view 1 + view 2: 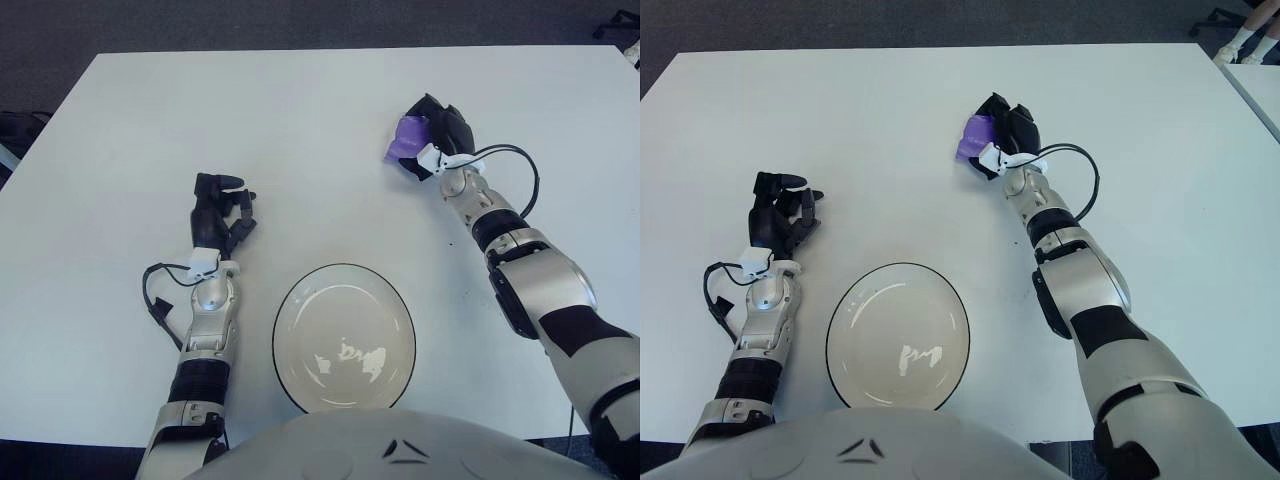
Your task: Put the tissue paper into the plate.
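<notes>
A purple tissue pack (410, 135) lies on the white table at the far right of centre; it also shows in the right eye view (975, 134). My right hand (437, 133) is over it with its black fingers curled around it. A white plate with a dark rim (345, 337) sits at the near middle of the table, empty, well apart from the tissue. My left hand (220, 212) shows to the left of the plate, fingers loosely curled, holding nothing.
The white table (300, 120) fills the view. A black cable (515, 160) loops off my right wrist, and another loops beside my left forearm (155, 295). Dark floor lies beyond the far edge.
</notes>
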Controlling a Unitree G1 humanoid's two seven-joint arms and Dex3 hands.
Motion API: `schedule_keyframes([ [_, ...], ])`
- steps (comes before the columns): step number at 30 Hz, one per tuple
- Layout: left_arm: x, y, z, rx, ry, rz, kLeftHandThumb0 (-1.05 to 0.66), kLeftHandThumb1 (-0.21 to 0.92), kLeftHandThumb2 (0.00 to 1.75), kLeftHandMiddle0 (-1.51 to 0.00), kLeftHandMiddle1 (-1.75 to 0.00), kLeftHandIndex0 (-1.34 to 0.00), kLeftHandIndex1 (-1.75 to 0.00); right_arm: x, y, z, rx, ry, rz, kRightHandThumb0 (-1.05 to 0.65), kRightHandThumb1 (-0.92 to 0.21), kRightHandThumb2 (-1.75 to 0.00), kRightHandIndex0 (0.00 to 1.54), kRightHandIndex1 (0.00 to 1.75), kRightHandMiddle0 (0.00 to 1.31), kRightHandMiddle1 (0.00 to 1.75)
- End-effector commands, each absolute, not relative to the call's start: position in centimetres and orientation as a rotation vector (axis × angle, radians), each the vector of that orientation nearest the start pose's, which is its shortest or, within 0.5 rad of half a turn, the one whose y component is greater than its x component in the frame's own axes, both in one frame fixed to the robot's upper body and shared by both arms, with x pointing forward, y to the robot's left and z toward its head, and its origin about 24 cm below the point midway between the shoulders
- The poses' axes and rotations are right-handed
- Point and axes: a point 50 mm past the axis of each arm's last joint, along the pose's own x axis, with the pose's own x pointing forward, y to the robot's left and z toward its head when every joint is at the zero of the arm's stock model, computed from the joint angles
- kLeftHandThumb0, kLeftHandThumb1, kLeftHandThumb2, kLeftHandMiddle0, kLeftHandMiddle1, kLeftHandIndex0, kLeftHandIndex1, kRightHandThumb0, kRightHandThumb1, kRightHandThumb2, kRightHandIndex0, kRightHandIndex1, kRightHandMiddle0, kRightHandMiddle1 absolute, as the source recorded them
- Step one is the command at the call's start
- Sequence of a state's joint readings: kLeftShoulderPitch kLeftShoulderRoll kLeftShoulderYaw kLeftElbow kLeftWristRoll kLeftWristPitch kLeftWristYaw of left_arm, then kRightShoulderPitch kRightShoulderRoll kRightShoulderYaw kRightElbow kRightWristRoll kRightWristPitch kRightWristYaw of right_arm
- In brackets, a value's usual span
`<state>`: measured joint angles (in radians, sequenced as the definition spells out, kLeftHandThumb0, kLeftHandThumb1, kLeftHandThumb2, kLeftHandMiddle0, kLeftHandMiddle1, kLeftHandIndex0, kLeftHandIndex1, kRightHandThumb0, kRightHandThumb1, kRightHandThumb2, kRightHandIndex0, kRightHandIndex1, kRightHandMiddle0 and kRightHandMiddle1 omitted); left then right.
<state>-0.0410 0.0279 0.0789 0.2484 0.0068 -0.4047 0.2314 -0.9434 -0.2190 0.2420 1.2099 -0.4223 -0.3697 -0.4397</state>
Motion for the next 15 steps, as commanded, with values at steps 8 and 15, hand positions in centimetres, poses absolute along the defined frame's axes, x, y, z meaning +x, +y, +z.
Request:
schedule_keyframes([
  [8, 20.5, 17.1, -4.6, 0.0, 0.166, 0.306, -0.36, 0.79, 0.72, -0.46, -1.3, -0.26, -1.75, 37.4, -13.4, 5.0, -0.231, 0.058, 0.039, -0.12, -0.22, -1.54, 1.41, 1.75, 1.18, 1.75],
  [15, 20.5, 17.1, -4.5, 0.005, 0.161, 0.302, -0.36, 0.8, 0.7, -0.46, -1.3, -0.25, -1.75, 38.1, -12.8, 7.1, 0.038, -0.008, 0.117, -0.1, -0.21, -1.55, 1.39, 1.75, 1.17, 1.75],
])
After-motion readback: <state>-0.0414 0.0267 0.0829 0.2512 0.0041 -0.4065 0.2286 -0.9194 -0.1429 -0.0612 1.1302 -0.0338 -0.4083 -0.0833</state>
